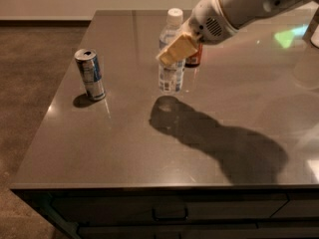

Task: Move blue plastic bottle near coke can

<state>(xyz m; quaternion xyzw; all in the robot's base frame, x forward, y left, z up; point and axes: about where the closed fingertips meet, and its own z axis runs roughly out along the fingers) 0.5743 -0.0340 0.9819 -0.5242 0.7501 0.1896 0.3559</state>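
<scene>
The blue plastic bottle [171,68] is clear with a white cap and a pale label. It is upright and lifted a little above the grey table [124,138]. My gripper [175,50] is shut on its middle, its tan fingers [178,48] across the bottle's front. The coke can [194,58] is red-orange and stands just right of and behind the bottle, mostly hidden by my arm.
A slim blue-and-silver can [90,74] stands upright at the table's left side. My arm [239,6] reaches in from the upper right and casts a big shadow [219,143] on the tabletop. The table's front edge and drawers are at the bottom.
</scene>
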